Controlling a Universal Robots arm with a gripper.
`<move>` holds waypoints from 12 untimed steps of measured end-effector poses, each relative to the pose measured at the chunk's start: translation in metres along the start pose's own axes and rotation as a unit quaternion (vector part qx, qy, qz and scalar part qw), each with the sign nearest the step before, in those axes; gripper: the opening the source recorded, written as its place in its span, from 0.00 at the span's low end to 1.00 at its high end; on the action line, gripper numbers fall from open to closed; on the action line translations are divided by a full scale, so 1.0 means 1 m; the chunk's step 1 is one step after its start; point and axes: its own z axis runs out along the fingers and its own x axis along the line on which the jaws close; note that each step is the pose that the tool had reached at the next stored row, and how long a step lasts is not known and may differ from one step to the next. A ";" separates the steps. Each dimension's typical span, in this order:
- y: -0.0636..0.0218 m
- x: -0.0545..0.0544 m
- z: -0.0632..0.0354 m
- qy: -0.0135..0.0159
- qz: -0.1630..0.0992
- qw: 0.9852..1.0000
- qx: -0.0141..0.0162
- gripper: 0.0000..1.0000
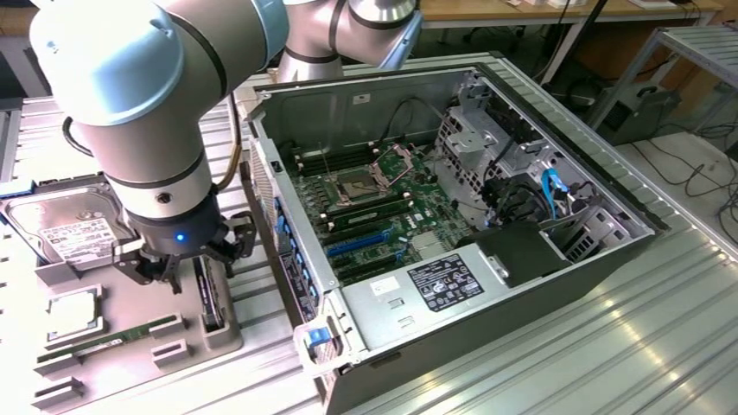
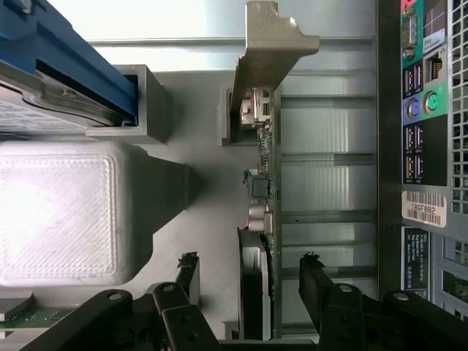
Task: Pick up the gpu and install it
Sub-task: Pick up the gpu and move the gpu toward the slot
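**GPU in its holder, jaws wide open on either side of it**

The gpu (image 2: 265,183) is seen standing on its long edge in a slot of the grey holder tray (image 1: 130,290). The slot runs along the tray edge closest to the computer case (image 1: 485,346). The card's silver bracket (image 2: 272,51) is at the end farther from the fingers.

The gripper (image 2: 248,281) is placed over the card with the jaws spread apart, one finger on each side. Nothing is gripped yet, and no contact can be made out. Further across the tray, a hard drive (image 1: 64,226), a CPU (image 1: 72,313) and a memory stick (image 1: 110,339) are parked.

What could go wrong, probably: one face of the card is studded with small parts. If the fingers get closed there instead of on bare board, something could be knocked, or the card could be held crooked. The case's rear wall is just beside the tray too, so it could get clipped if the lift is swung wide.
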 end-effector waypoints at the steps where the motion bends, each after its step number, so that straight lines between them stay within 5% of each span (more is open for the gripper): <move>1: 0.0000 0.000 0.0000 0.000 0.000 1.000 0.000 0.66; 5: 0.0001 0.000 0.0001 0.000 0.000 1.000 0.000 0.51; 12: 0.0000 0.000 0.0001 0.000 0.000 1.000 0.001 0.43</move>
